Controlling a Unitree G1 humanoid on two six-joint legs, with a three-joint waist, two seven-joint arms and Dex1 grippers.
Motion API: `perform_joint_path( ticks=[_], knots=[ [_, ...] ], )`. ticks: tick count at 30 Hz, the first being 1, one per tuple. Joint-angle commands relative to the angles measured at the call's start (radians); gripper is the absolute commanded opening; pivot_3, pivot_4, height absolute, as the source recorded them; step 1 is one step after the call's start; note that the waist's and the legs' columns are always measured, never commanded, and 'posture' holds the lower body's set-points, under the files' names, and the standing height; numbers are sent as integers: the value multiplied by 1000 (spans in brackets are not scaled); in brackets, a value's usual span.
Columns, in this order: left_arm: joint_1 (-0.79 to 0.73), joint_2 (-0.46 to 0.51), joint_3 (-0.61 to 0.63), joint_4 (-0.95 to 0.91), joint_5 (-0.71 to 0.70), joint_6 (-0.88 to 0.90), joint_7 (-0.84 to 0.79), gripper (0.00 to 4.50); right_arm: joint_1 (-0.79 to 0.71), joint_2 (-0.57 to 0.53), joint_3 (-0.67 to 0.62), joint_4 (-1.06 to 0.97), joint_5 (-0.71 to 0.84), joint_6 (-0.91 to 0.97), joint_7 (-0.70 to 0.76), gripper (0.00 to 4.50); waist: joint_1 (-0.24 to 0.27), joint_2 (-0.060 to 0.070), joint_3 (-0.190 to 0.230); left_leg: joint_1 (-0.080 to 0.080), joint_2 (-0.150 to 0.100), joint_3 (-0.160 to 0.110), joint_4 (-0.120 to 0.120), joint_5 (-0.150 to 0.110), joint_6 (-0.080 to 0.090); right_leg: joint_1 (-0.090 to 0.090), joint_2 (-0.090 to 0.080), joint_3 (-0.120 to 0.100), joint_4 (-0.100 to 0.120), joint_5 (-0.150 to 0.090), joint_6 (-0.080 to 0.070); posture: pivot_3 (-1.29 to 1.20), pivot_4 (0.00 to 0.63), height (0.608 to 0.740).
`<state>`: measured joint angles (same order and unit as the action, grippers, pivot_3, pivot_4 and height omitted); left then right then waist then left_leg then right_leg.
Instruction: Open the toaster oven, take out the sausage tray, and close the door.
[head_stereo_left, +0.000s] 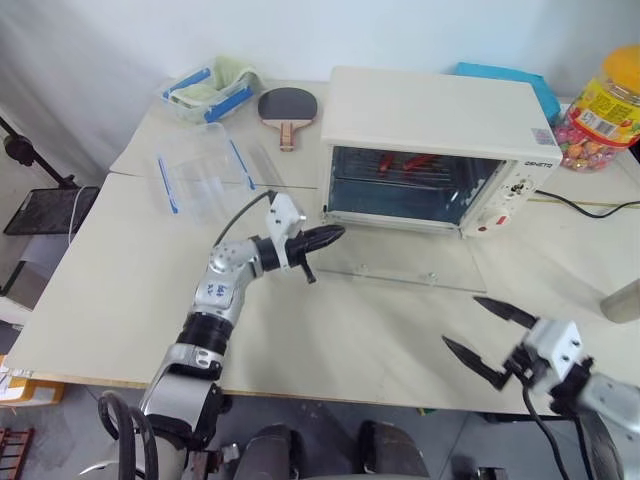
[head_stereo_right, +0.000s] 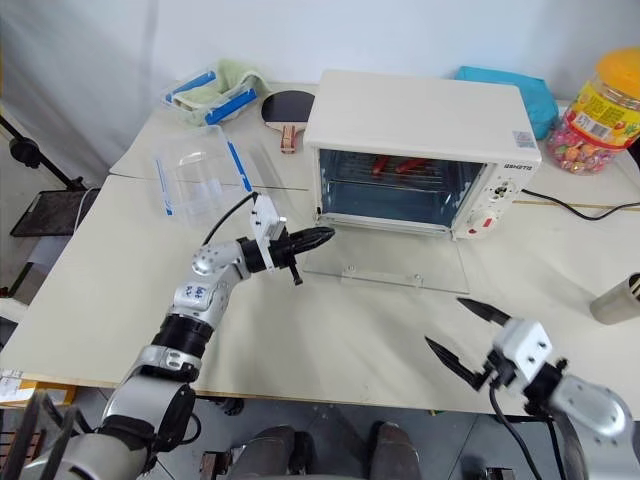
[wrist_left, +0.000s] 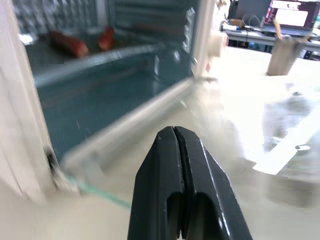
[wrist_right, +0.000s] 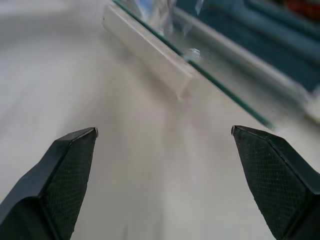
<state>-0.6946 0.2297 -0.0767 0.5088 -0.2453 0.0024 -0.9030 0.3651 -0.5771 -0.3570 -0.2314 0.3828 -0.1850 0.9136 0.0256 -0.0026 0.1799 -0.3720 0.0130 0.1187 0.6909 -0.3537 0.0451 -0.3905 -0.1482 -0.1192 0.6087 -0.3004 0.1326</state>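
The cream-white toaster oven (head_stereo_left: 430, 115) stands at the back of the table, its glass door (head_stereo_left: 400, 262) folded down flat onto the tabletop. Inside, the sausage tray (head_stereo_left: 405, 165) sits on a shelf with red sausages (wrist_left: 70, 44) on it. My left gripper (head_stereo_left: 335, 235) is shut on nothing and points level at the oven's front left corner, just above the near left edge of the door. My right gripper (head_stereo_left: 462, 321) hangs open over the table's front right part, short of the door's cream bar handle (wrist_right: 150, 50).
A clear plastic box with blue clips (head_stereo_left: 205, 175) lies left of the oven, a second one with a green cloth (head_stereo_left: 210, 85) behind it, beside a table-tennis paddle (head_stereo_left: 287, 108). A candy jar (head_stereo_left: 605, 110), a black cord (head_stereo_left: 590, 208) and a metal cylinder (head_stereo_left: 625, 300) are at the right.
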Motion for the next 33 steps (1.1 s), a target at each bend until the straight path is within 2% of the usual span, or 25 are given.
perform_joint_path(
  ticks=[1,4,7,10,12,16,17,20,24,27,33],
  knots=[
    [28,15,-30,-67,25,-15,-30,9,59,-3,-94,-54,16,-18,-37,4500,-2,0,0,0,0,0,1,0,0,0,0,1,0,0,0,0,150,740],
    [71,27,-54,-90,49,-31,-37,9,76,-13,-168,-73,12,-14,-85,4500,-5,0,0,1,1,1,1,0,0,0,0,2,1,0,0,0,150,740],
    [106,29,-66,-119,59,-42,-31,9,-8,-33,-228,-146,-124,120,-298,4500,-7,1,-1,2,2,1,1,0,0,0,0,3,2,0,0,0,150,740],
    [130,28,-60,-148,57,-32,-9,9,-110,-92,-143,-232,-156,229,-315,4500,-7,2,-1,2,2,1,2,0,0,-1,-1,4,3,0,0,0,150,740],
    [157,36,-49,-183,46,-24,-5,9,-203,-107,-28,-271,-174,260,-304,4500,-4,2,-1,2,2,1,2,0,0,-1,0,3,4,0,-1,0,150,740],
    [215,51,-17,-288,-1,5,-1,1117,-397,-97,176,-247,-305,280,-337,4500,-17,2,-2,1,3,1,3,0,-1,-2,0,3,5,-1,-2,0,150,740],
    [236,58,-5,-328,-19,12,-3,1465,-450,-107,236,-218,-383,246,-345,4500,-18,2,-1,0,2,1,3,0,-1,-2,0,3,5,-1,-1,0,150,740],
    [288,79,37,-422,-57,26,15,2416,-615,-39,326,-108,-473,256,-429,4500,-22,1,-1,-1,2,0,4,0,0,-2,-1,1,5,-1,-1,0,150,740],
    [350,95,101,-532,-113,80,65,3573,-802,-12,472,110,-705,165,-544,4500,-29,1,-1,-3,1,-3,6,0,0,-2,-1,-1,5,-1,-1,0,150,740],
    [387,104,128,-593,-123,109,108,4475,-923,30,535,281,-811,139,-642,4500,-36,1,-1,-3,2,-3,6,0,0,-2,-1,-1,5,0,-1,0,150,740],
    [440,107,125,-668,-123,137,151,4475,-1104,81,635,570,-962,136,-760,4500,-38,1,-1,-3,2,-4,6,0,0,-2,-1,-3,5,-1,-2,0,150,740]
  ],
)
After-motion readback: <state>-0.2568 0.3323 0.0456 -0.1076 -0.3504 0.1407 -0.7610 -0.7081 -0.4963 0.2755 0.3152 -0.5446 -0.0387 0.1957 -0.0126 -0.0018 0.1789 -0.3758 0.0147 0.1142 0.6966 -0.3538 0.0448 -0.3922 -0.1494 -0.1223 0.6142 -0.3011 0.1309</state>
